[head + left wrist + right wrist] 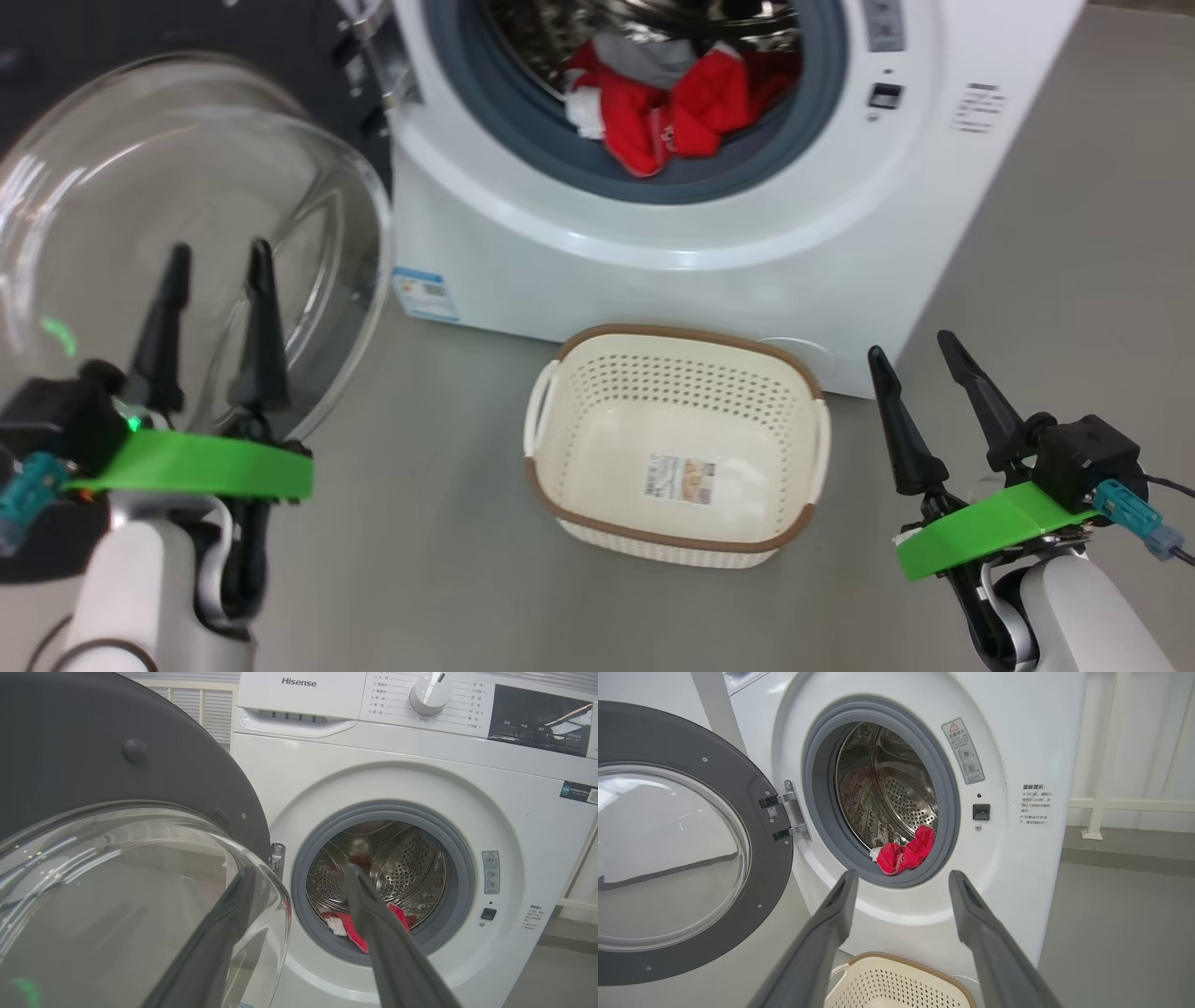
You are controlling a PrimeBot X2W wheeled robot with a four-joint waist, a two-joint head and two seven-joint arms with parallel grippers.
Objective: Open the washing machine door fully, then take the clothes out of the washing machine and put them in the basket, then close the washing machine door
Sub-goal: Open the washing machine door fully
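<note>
The washing machine [653, 271] stands ahead with its grey ring and steel drum exposed. Its door [187, 233] hangs swung out to the left, glass bowl toward me. The red and white clothes [672, 112] lie at the drum's front lip. The basket [691, 336] sits empty on the floor before the machine. My left gripper [219, 252] is open, its fingers right by the door's glass bowl [117, 905]. My right gripper [908, 345] is open and empty to the right of the basket. From the right wrist, its fingers [840, 914] frame the clothes [906, 854] above the basket [896, 975].
Grey floor [1074, 233] spreads around the machine, with free room to its right. A white railing [1101, 765] stands against the wall right of the machine. The open door's black rim [752, 812] takes up the space left of the opening.
</note>
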